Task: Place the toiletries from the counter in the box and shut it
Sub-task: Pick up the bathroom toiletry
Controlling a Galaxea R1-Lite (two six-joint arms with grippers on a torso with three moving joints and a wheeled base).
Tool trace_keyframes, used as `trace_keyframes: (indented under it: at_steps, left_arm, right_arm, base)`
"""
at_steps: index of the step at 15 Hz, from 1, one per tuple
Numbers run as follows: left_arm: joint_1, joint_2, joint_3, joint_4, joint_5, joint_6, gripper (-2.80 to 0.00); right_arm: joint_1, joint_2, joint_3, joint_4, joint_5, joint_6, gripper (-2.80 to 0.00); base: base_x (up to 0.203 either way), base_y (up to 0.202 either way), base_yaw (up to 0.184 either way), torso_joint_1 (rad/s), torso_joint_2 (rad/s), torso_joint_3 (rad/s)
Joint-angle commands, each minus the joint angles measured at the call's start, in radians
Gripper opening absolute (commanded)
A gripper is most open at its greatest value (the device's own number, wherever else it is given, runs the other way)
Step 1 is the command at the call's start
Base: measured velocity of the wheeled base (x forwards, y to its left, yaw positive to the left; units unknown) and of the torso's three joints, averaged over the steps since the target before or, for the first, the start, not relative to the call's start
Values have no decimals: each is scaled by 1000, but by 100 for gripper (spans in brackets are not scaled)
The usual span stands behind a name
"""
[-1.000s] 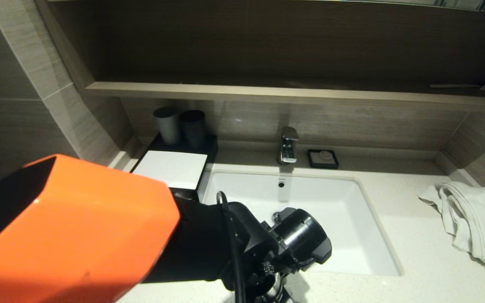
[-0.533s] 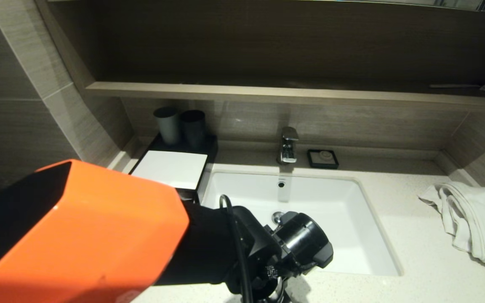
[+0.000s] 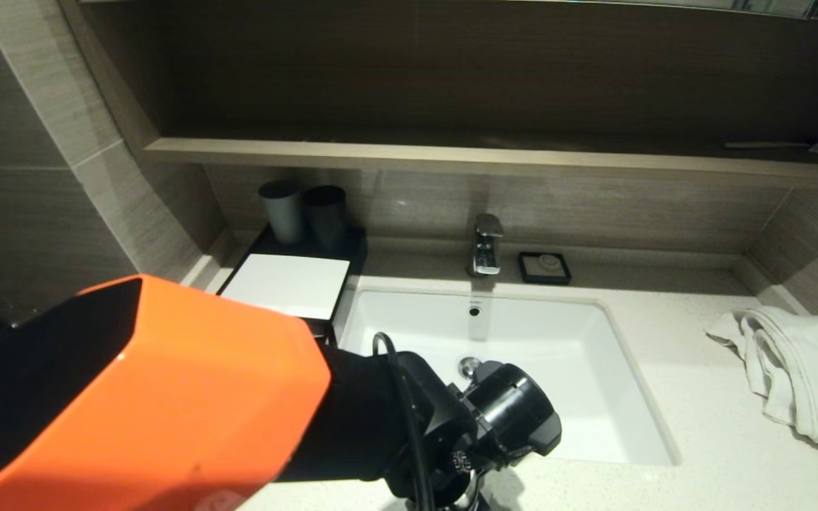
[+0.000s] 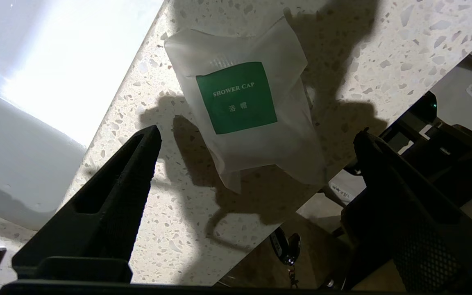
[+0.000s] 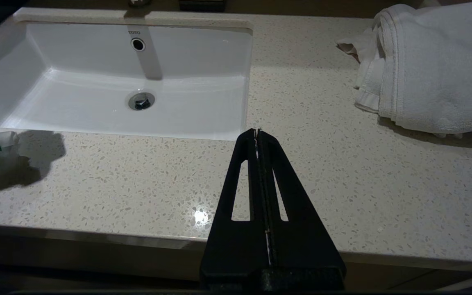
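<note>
You eased the left tool [image 4: 256, 139] lower over the last second, fingers spread wide and empty around the shower cap packet [image 4: 242, 104] lying mid-frame on the surface [image 4: 170, 229], ready to pinch

Speckled counter [image 5: 342, 172], shower-cap packet [image 4: 246, 102], towel [image 5: 432, 65], box [image 3: 288, 285]

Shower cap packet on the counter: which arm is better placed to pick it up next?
Left. The left gripper hangs open right over the shower cap packet, fingers either side. The right gripper is shut, above bare counter nearer the towel.
</note>
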Motion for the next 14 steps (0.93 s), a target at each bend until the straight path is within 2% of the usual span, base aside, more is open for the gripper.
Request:
trace_keyframes:
  at_steps: [1,10,11,14]
  left_arm:
    - [0,7,-2,2,2,-4,0]
    - [0,13,-2,10,4,-2,0]
    - [0,13,-2,10,4,-2,-280]
    - [0,13,-3,8,5,-2,-280]
  right_arm:
    - [0,0,0,0,0,0,-280]
    - [0,0,0,0,0,0,-280]
    - [0,0,0,0,0,0,-280]
    - [0,0,0,0,0,0,-280]
  base:
    - [0,0,0,0,0,0]
    - [0,0,0,0,0,0]
    - [0,0,0,0,0,0]
    - [0,0,0,0,0,0]
